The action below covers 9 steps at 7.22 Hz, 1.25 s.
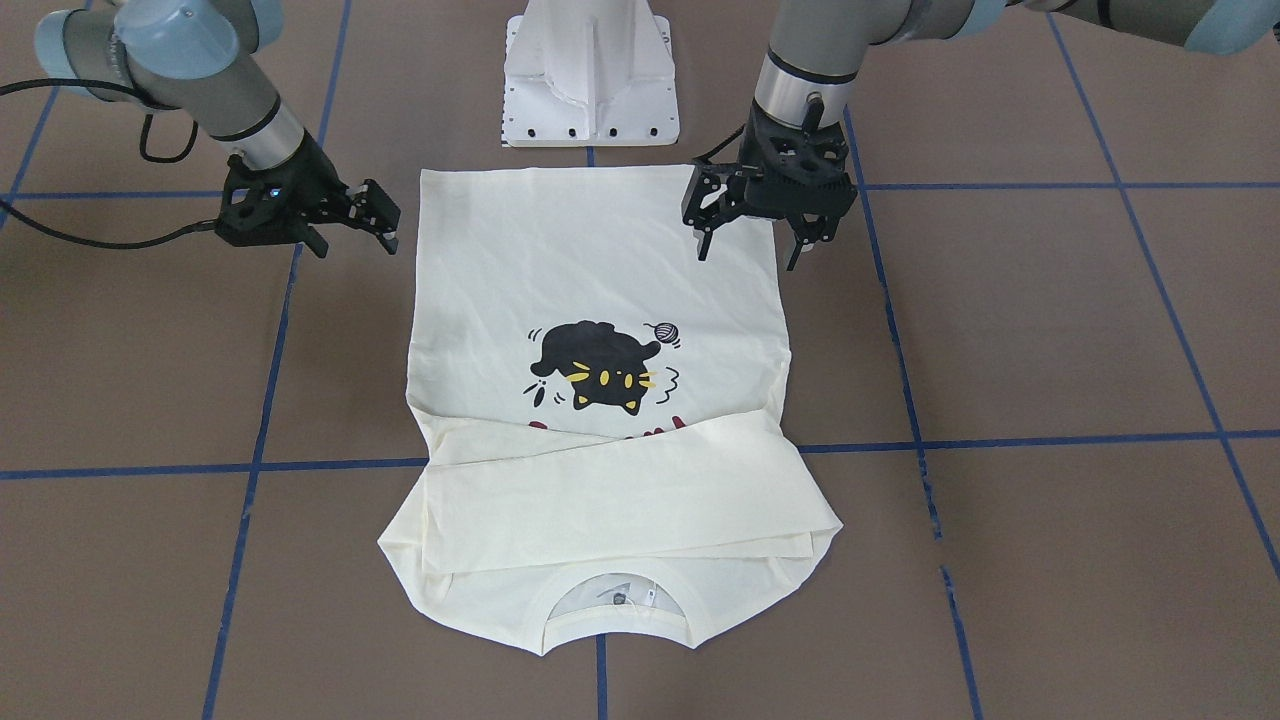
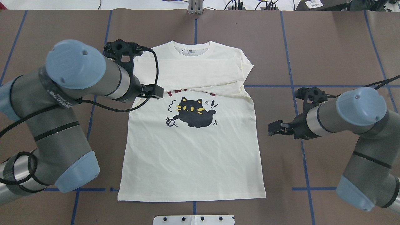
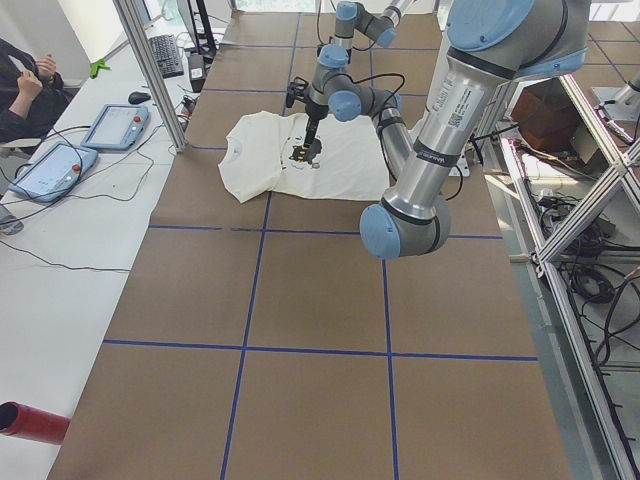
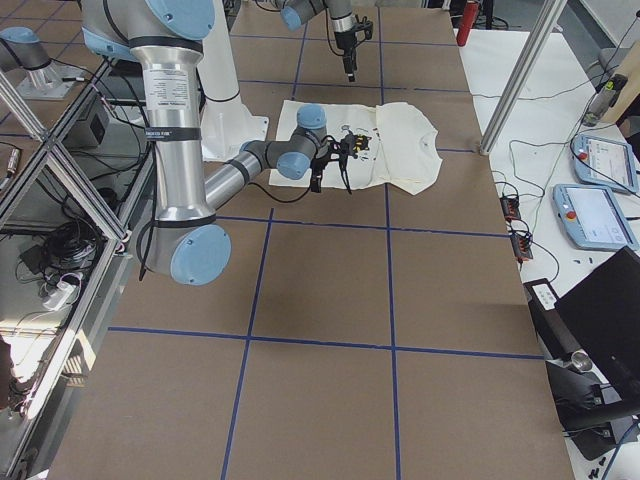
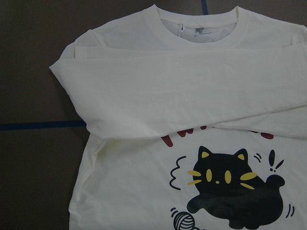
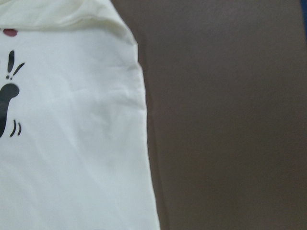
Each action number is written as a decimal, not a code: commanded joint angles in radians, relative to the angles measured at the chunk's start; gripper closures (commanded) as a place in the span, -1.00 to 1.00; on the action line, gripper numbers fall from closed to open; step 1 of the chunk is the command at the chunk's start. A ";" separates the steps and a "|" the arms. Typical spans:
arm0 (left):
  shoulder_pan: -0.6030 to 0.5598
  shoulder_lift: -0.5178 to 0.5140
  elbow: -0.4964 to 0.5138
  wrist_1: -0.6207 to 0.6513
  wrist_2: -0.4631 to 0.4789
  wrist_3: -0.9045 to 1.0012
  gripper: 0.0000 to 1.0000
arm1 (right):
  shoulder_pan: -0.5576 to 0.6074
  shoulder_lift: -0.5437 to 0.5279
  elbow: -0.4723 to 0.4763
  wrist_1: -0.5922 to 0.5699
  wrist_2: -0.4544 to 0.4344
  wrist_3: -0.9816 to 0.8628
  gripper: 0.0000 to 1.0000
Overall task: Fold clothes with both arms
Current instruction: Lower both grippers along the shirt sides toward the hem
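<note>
Cream T-shirt (image 1: 600,260) lies between left gripper (image 1: 750,252) and right gripper (image 1: 356,245).

Bright, even light from overhead washes the brown tabletop (image 2: 328,47); shadows are faint and soft-edged. Fixed views are crisp. The right wrist view is soft (the T-shirt (image 6: 72,143) print looks slightly blurred), the left wrist view sharper.

Bare surface (image 1: 1050,320) flanks the T-shirt (image 1: 600,260) on both sides; the left claw (image 1: 750,252) hangs over its side edge, the white pedestal (image 1: 590,80) seemingly just behind.
</note>
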 commanded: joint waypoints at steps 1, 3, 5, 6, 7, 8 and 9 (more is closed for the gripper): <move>0.000 0.033 -0.059 0.006 0.001 0.009 -0.99 | -0.157 0.026 0.007 -0.015 -0.124 0.087 -1.00; 0.000 0.032 -0.079 0.006 0.001 0.009 -0.99 | -0.211 0.026 0.007 -0.045 -0.155 0.099 -1.00; 0.001 0.033 -0.094 0.006 0.001 0.009 -0.99 | -0.240 0.014 0.007 -0.056 -0.157 0.099 -1.00; 0.001 0.032 -0.094 0.006 0.001 0.009 -0.99 | -0.263 0.021 0.011 -0.092 -0.155 0.099 -0.99; 0.001 0.033 -0.093 0.004 0.001 0.010 -0.99 | -0.281 0.021 0.014 -0.116 -0.155 0.101 -0.99; 0.001 0.033 -0.094 0.006 0.001 0.009 -0.99 | -0.300 0.018 0.017 -0.116 -0.154 0.137 -0.99; 0.001 0.032 -0.094 0.004 0.001 0.009 -0.98 | -0.315 0.015 0.015 -0.116 -0.155 0.157 -0.96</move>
